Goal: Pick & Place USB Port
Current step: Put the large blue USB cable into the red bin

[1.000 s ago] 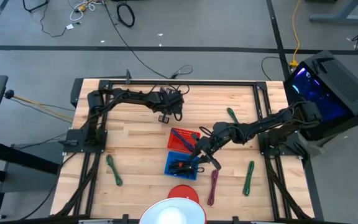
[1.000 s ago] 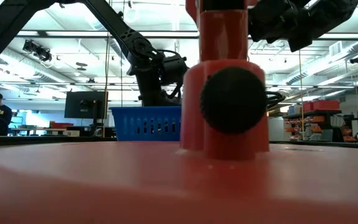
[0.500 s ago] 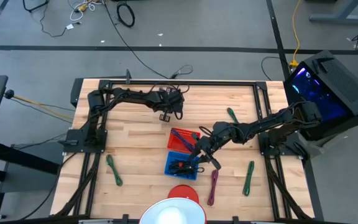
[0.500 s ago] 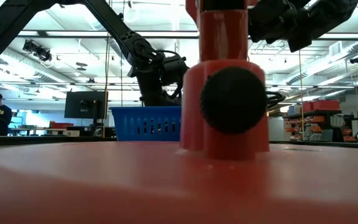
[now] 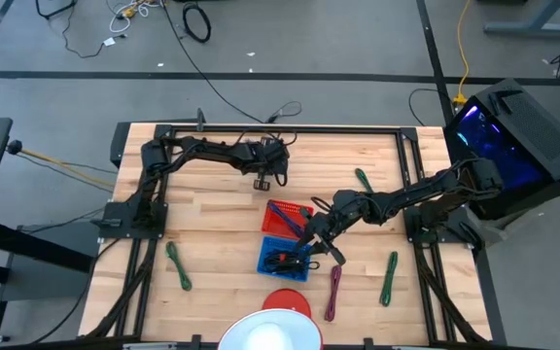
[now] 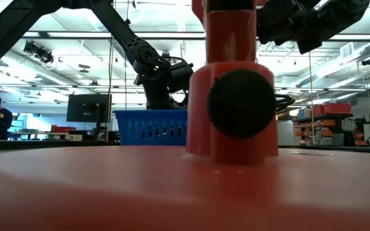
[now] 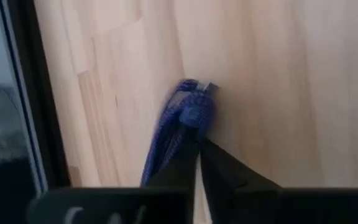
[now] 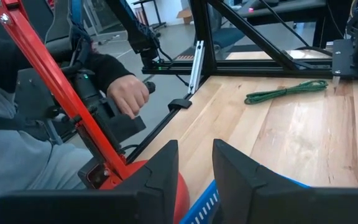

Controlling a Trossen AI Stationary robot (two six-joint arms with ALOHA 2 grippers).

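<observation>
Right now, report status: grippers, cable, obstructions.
Left gripper shut on blue USB cable, far side of table. Right gripper open, empty, over blue basket. Red basket between cable and blue basket.

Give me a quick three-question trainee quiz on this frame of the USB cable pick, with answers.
1. True or false: the left gripper has its jaws closed on a blue cable.
2. How many green cables lie on the table in the high view? A) one B) three C) five
3. Fill in the colour: the right gripper, jaws open, hangs over a ____ basket.

Key: 1 true; 2 B; 3 blue.
</observation>
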